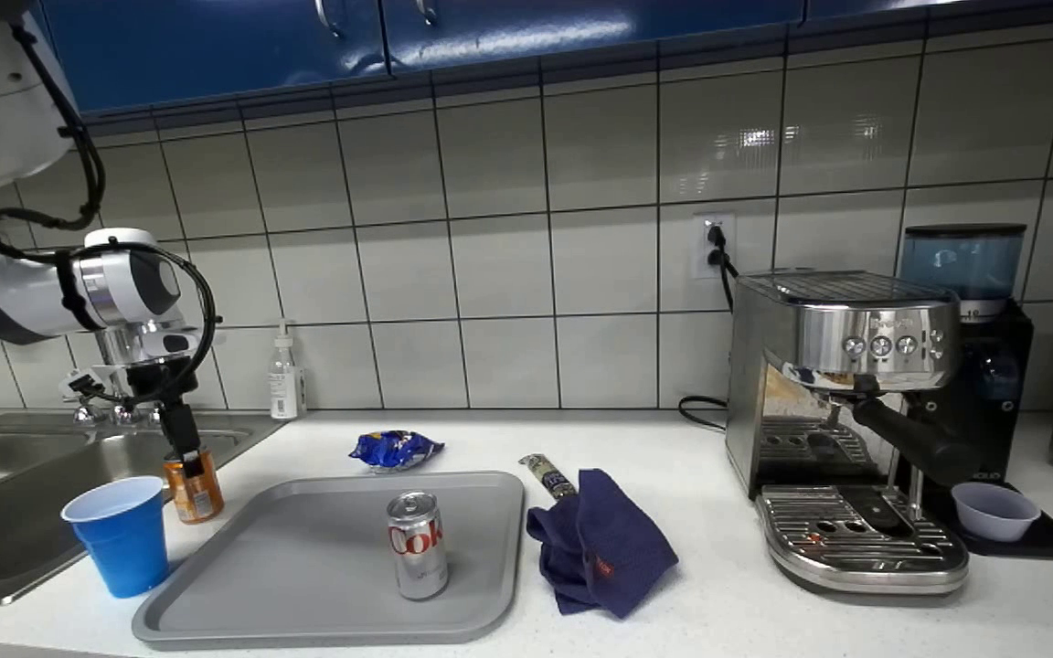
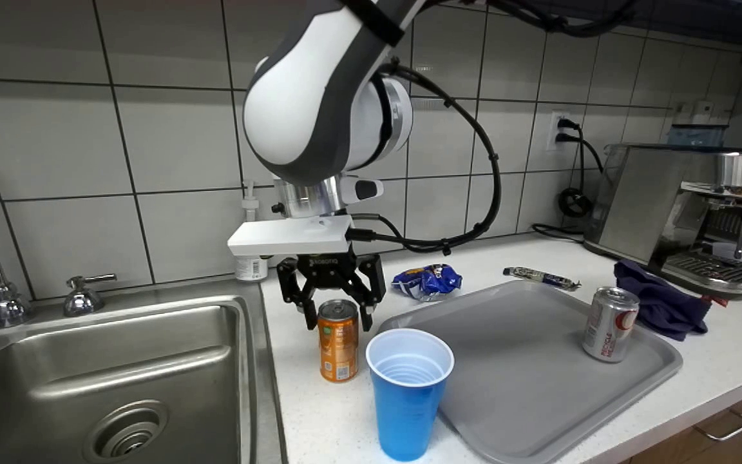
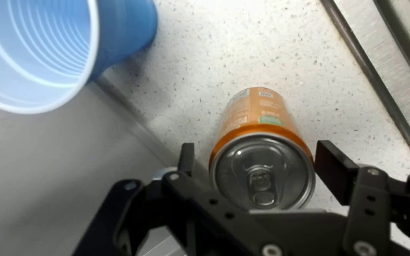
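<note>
Blue cup [image 2: 409, 409], upright orange can [image 2: 339, 345] with grey lid [image 3: 263, 170], jaws apart around it

The sink [image 2: 133, 335] is on the left in both exterior views. A can [image 2: 339, 351] stands behind a cup [image 2: 408, 412], between the gripper [image 2: 339, 325] fingers [image 2: 310, 316]. A Coke can [image 1: 418, 548] sits on the tray [image 1: 307, 567], with a bag [image 1: 396, 450] behind, and a towel [image 1: 604, 548], then a coffee machine [image 1: 865, 334], to the right.
</note>
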